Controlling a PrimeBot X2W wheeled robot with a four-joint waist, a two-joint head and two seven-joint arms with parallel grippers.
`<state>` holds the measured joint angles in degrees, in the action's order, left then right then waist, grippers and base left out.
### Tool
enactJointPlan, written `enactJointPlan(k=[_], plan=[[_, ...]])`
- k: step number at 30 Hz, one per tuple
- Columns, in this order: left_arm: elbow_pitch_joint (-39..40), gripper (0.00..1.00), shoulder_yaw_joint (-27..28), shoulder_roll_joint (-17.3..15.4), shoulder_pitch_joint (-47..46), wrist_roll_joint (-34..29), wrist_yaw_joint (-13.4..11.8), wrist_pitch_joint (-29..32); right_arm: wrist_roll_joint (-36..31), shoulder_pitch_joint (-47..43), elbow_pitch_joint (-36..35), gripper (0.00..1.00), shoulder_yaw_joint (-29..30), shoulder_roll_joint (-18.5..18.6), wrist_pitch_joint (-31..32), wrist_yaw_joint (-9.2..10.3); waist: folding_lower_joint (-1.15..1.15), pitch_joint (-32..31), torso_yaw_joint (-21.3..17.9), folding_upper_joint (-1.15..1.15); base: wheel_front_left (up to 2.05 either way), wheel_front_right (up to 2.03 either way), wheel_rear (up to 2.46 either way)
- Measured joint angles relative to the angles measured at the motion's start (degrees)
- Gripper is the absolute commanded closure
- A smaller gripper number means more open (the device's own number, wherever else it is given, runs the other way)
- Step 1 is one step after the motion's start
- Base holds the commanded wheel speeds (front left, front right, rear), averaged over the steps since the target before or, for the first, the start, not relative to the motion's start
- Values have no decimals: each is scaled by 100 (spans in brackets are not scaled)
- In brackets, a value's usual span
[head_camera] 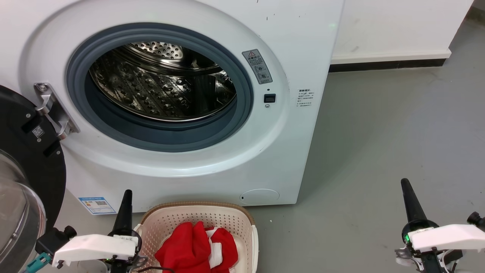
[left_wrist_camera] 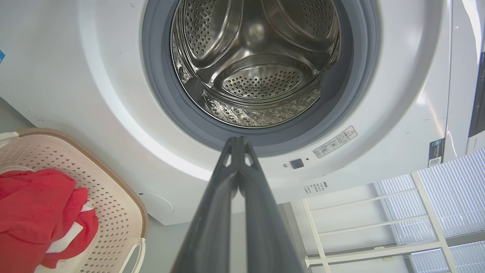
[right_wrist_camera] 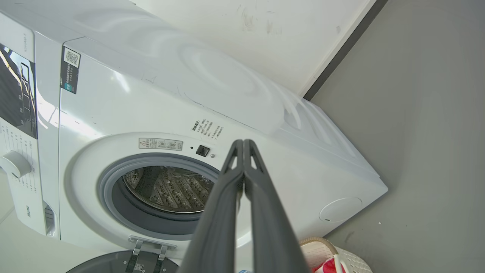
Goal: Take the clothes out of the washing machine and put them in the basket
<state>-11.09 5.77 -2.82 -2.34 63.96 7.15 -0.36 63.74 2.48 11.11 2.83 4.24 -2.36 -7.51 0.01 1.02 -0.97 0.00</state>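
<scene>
The white washing machine (head_camera: pixel 212 163) stands with its door (head_camera: pixel 22 159) swung open to the left, and its steel drum (head_camera: pixel 159 83) holds nothing I can see. On the floor in front of it sits the cream basket (head_camera: pixel 197 210), and the red and white clothes (head_camera: pixel 197 246) lie bunched inside. My left gripper (head_camera: pixel 127 194) is shut, just left of the basket's rim, fingers pointing up toward the machine. My right gripper (head_camera: pixel 405 184) is shut over bare floor far to the right. In the left wrist view the clothes (left_wrist_camera: pixel 34 216) lie in the basket (left_wrist_camera: pixel 117 212) at lower left.
Grey floor (head_camera: pixel 398 144) stretches to the right of the machine up to a white wall with a dark skirting (head_camera: pixel 386 64). The open door with its glass bowl (head_camera: pixel 15 220) juts out at lower left, close to my left arm.
</scene>
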Motion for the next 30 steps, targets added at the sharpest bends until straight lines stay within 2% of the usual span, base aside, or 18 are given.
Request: enactJointPlan(k=[30], plan=[[-169, 100, 35, -1, -181, 1611, 18, 393, 1712, 193, 162, 100, 100, 0, 431, 0, 0, -44, 50, 0, 0, 0, 0]])
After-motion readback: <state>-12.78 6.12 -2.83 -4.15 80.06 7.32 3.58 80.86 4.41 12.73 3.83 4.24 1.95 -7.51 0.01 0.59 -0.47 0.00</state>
